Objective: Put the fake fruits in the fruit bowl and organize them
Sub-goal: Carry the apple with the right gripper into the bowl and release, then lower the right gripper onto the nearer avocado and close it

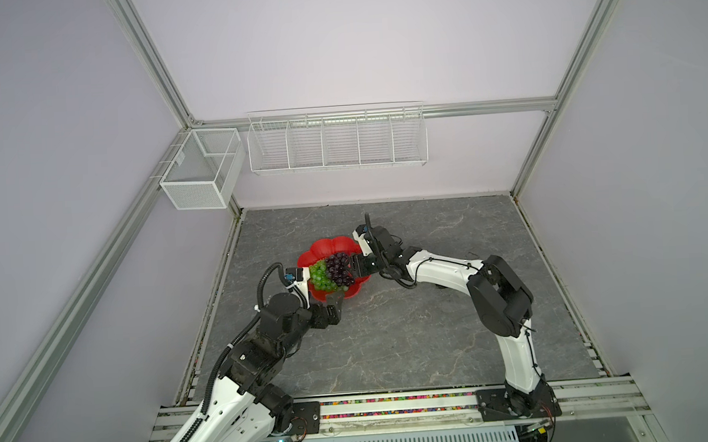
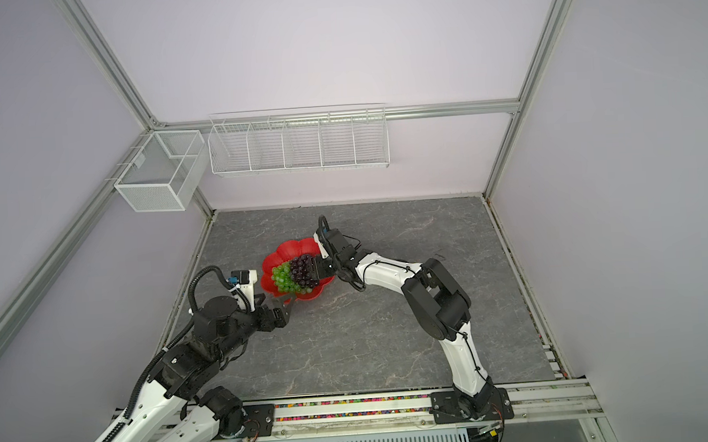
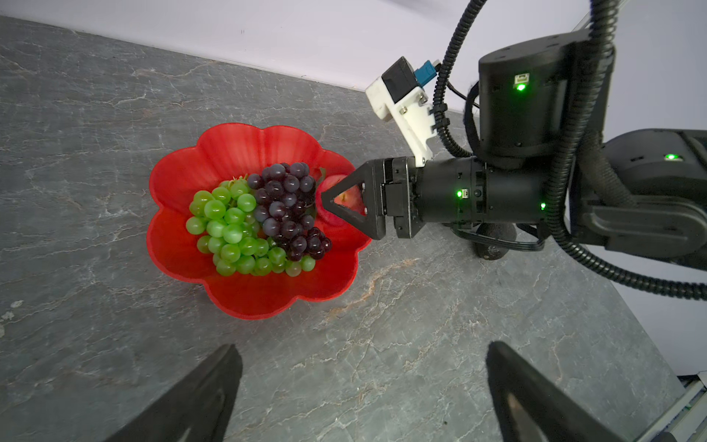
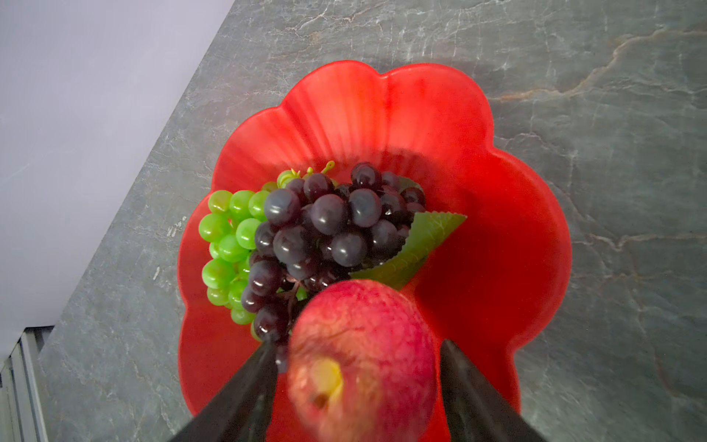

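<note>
Both top views: marbled tabletop [image 1: 392,344], lilac walls [image 1: 334,44]; left tool [image 3: 361,346] wide; right tool [image 4: 355,344] flanks apple [image 4: 363,359], grip unclear.

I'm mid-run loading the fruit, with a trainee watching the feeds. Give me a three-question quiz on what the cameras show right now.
1. Multiple choice. Where is the small red apple?
A. lying on the table
B. between the fingers of the right gripper, over the fruit bowl
C. in a wire basket

2. True or false: the left gripper is open and holds nothing.

3. Count: how many grape bunches lie in the fruit bowl?

Key
1. B
2. True
3. Two: the green grape bunch and the dark purple grape bunch.
</note>
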Action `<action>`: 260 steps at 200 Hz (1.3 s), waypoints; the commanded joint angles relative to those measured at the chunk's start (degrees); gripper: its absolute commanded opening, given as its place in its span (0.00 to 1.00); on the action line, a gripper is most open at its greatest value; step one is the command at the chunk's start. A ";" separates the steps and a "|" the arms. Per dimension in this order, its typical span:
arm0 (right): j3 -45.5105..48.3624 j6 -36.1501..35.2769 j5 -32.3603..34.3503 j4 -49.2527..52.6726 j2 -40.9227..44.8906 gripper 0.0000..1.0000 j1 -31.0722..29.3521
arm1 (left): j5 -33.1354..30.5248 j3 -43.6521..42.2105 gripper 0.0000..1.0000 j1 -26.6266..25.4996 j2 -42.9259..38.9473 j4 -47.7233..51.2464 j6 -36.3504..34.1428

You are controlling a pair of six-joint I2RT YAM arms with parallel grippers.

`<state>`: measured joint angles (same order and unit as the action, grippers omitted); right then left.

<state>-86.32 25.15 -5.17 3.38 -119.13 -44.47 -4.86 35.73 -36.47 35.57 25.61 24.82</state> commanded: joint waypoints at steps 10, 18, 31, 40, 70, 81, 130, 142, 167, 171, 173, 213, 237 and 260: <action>-1.39 -1.04 1.12 2.84 1.25 0.77 -0.54 | 0.88 -0.04 1.00 0.25 0.28 0.33 0.06; -1.49 -1.12 1.59 2.98 1.81 0.78 -0.53 | 1.10 0.04 1.00 0.26 0.45 0.24 0.03; -1.36 -1.52 2.02 3.45 2.84 0.79 -0.55 | 1.68 0.46 1.00 0.26 0.81 0.27 0.14; -0.79 -1.96 2.79 4.02 4.25 0.79 -0.53 | 2.61 0.95 1.00 0.26 1.12 0.32 0.17; 9.04 -3.18 11.65 5.08 15.46 0.82 -0.38 | 12.27 1.55 1.00 0.26 4.02 -1.81 -1.09; 14.27 -2.47 16.24 7.04 20.29 0.86 0.13 | 18.48 0.51 1.00 0.26 5.92 -4.38 -1.73; 30.53 4.87 33.68 21.04 37.49 0.93 3.86 | 24.84 2.87 1.00 -0.01 10.34 -4.92 -2.85; 30.66 6.56 36.36 25.85 38.88 0.96 5.08 | 25.65 6.26 1.00 -0.17 10.89 -1.28 -4.18; 31.33 7.99 38.33 29.64 37.94 0.96 8.54 | 25.67 11.71 1.00 -0.53 12.38 6.17 -8.34; 31.53 7.99 37.95 29.39 37.72 0.96 9.17 | 26.18 11.85 1.00 -0.53 12.39 6.37 -9.08; 31.69 8.05 37.89 29.23 37.67 0.95 9.50 | 26.45 11.83 0.99 -0.53 12.30 6.32 -9.37; 33.15 7.77 33.34 23.91 34.02 0.93 14.86 | 28.83 9.11 0.99 -0.53 7.98 0.99 -7.78; 32.87 7.12 30.81 20.92 31.11 0.94 16.64 | 27.66 10.18 0.99 -0.49 6.39 3.96 -9.63; 31.32 6.76 28.68 19.30 28.06 0.93 16.74 | 25.80 10.32 0.99 -0.53 6.79 4.84 -9.67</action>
<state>-53.93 31.53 26.61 25.78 -88.75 -27.81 22.26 45.32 -36.77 42.15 28.10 16.84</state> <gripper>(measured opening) 0.934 0.994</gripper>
